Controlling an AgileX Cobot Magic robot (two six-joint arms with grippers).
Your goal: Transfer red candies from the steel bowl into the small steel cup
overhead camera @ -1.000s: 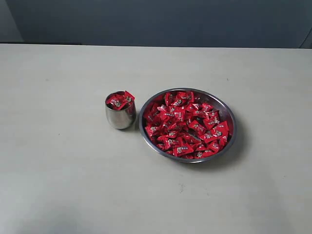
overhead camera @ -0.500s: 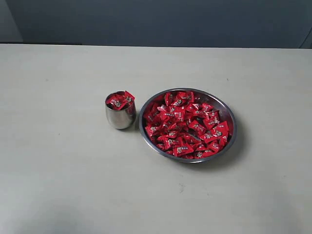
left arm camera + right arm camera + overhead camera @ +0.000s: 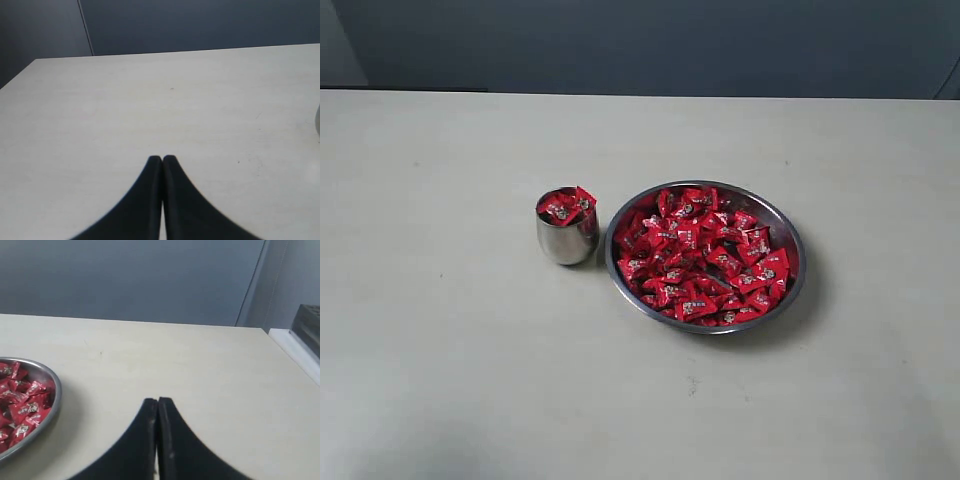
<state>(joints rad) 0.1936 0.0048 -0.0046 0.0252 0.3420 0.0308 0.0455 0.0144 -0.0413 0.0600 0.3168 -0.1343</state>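
The steel bowl sits right of the table's middle, heaped with red candies. Close beside its left rim stands the small steel cup, with a few red candies showing over its top. Neither arm appears in the exterior view. In the left wrist view my left gripper is shut with nothing in it, over bare table. My right gripper is also shut and empty in the right wrist view, where the bowl's rim and some candies lie off to one side, apart from the fingertips.
The pale table spreads wide around bowl and cup. A dark wall runs behind its far edge. A sliver of a rounded pale object shows at the border of the left wrist view. A dark box sits past the table's side edge.
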